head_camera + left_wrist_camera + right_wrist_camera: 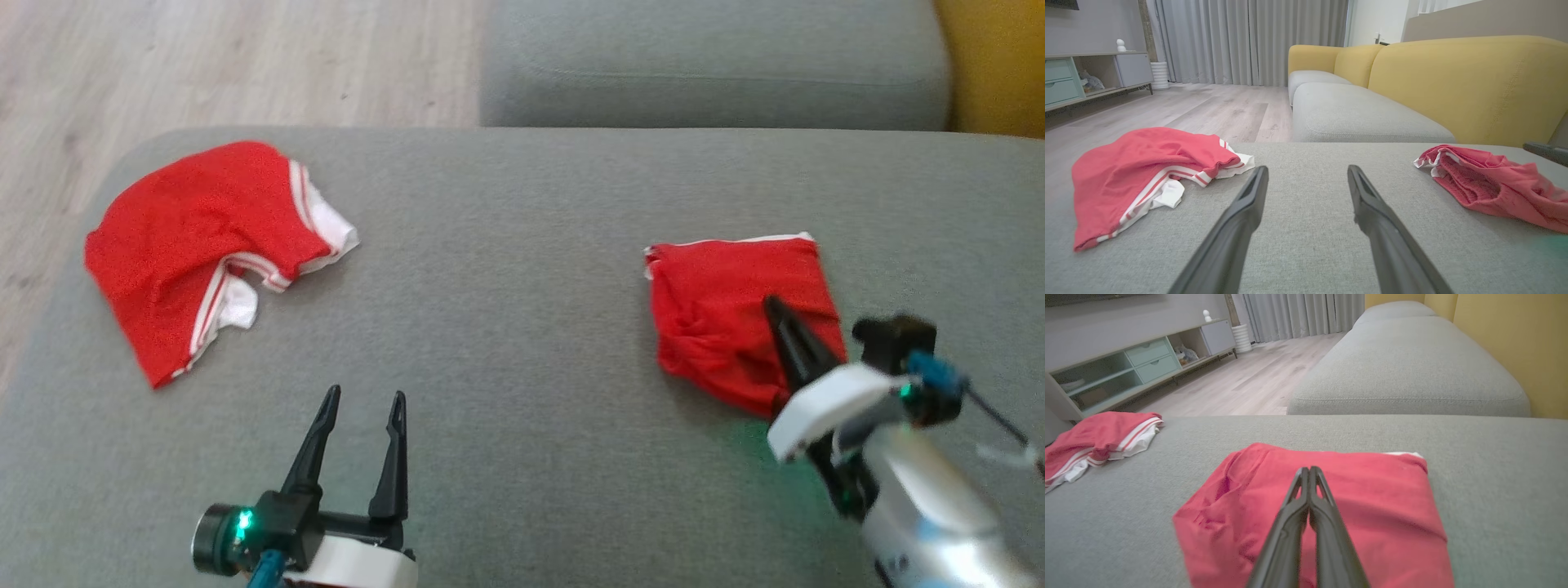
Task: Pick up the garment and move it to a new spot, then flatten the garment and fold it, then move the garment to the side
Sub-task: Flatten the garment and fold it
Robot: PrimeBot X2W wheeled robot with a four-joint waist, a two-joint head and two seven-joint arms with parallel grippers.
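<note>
A red garment (727, 302) lies folded into a rough square on the right of the grey cushion (522, 245), a white edge showing along its far side. My right gripper (771, 302) is shut, its fingertips (1309, 469) pressed together over the middle of this folded garment (1380, 490), with no cloth visibly pinched between them. A second red garment (196, 237) with white stripes lies crumpled at the far left. My left gripper (363, 396) stands open over bare cushion near the front edge, between the crumpled garment (1139, 163) and the folded garment (1494, 188).
Beyond the cushion a grey sofa seat (710, 65) stands with a yellow backrest (1474, 81). Wood floor (204, 65) runs past the cushion's left and far edges. A low cabinet (1118, 367) stands against the far wall.
</note>
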